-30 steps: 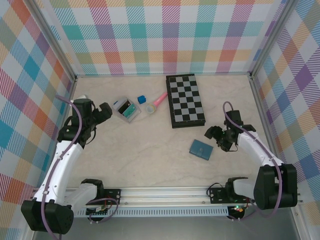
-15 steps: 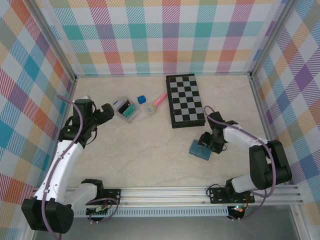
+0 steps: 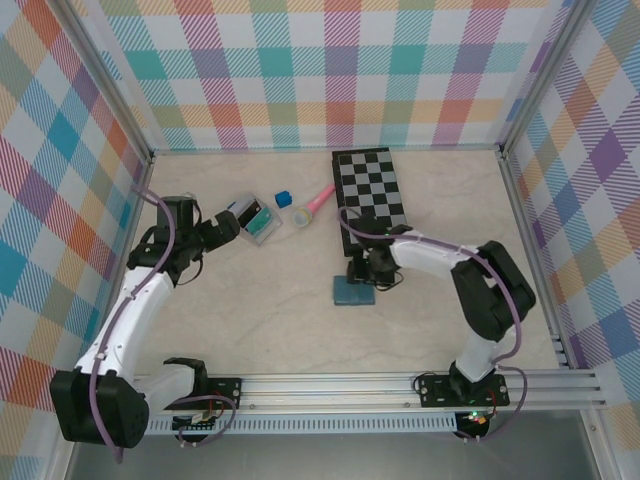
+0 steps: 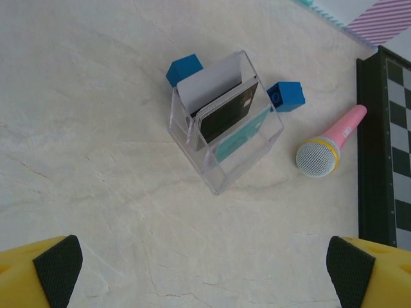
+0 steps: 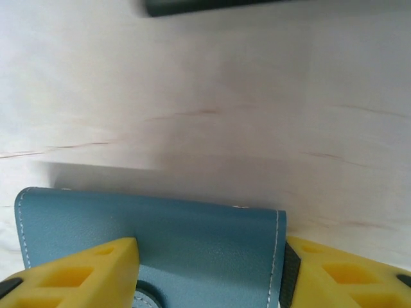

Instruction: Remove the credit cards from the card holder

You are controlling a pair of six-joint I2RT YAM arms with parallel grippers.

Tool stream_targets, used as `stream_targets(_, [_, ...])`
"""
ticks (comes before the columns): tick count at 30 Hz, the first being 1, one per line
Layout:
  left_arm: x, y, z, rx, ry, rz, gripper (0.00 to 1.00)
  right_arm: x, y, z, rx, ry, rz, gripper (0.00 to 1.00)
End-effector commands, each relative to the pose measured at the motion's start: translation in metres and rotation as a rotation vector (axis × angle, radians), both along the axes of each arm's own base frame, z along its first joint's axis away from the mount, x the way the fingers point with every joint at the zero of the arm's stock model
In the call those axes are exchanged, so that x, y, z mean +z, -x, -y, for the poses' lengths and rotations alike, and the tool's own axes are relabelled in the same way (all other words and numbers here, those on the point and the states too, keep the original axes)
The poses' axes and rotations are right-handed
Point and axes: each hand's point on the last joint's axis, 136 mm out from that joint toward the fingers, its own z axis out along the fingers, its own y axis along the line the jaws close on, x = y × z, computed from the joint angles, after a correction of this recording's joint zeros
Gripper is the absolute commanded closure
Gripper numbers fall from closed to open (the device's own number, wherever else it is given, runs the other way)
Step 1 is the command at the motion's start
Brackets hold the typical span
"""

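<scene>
As right jaws overhang, card holder [image 3: 352, 291] lies closed

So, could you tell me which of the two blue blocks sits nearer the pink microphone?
The blue block between the clear box and the microphone; the other block sits beyond the box.

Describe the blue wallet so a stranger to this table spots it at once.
Start at the chessboard at the table's back. Just in front of its near left corner lies the card holder, under the right gripper. It is flat, slate-blue and stitched, unlike the small bright blue blocks by the clear box.
</scene>
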Motion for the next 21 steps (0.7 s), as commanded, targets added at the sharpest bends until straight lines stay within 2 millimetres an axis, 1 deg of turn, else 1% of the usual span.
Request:
stream_targets(1, [-0.001, -0.002, 0.009, -0.026, 0.032, -0.021, 0.00, 0.006, -0.003, -0.030, 0.095, -0.028, 0.047, 0.42])
stream_targets(3, [-0.005, -0.002, 0.017, -0.074, 0.038, -0.036, 0.00, 0.013, -0.003, -0.041, 0.121, -0.063, 0.065, 0.42])
stream_targets(4, [-0.007, -0.002, 0.025, -0.113, 0.049, -0.045, 0.00, 0.018, -0.003, -0.042, 0.121, -0.074, 0.075, 0.41])
stream_targets(6, [-0.011, -0.002, 0.038, -0.174, 0.073, -0.064, 0.01, 0.030, -0.006, -0.035, 0.096, -0.057, 0.102, 0.38])
stream_targets(8, [-0.017, -0.002, 0.050, -0.210, 0.095, -0.092, 0.00, 0.042, -0.009, -0.023, 0.042, -0.033, 0.124, 0.32])
stream_targets(10, [-0.026, -0.002, 0.062, -0.245, 0.107, -0.126, 0.00, 0.050, -0.008, -0.014, -0.014, -0.047, 0.129, 0.28])
stream_targets(12, [-0.035, 0.000, 0.076, -0.286, 0.106, -0.155, 0.00, 0.053, -0.005, -0.004, -0.076, -0.067, 0.116, 0.24])
stream_targets(15, [-0.047, 0.003, 0.103, -0.372, 0.111, -0.187, 0.00, 0.054, 0.003, 0.005, -0.156, -0.111, 0.081, 0.23])
stream_targets(18, [-0.057, 0.011, 0.140, -0.511, 0.112, -0.226, 0.04, 0.051, 0.015, 0.003, -0.184, -0.167, 0.030, 0.24])
stream_targets(19, [-0.062, 0.013, 0.150, -0.550, 0.106, -0.244, 0.05, 0.049, 0.019, -0.001, -0.184, -0.194, 0.006, 0.25])
stream_targets(21, [-0.071, 0.017, 0.167, -0.612, 0.093, -0.284, 0.11, 0.044, 0.027, -0.009, -0.184, -0.246, -0.044, 0.30])
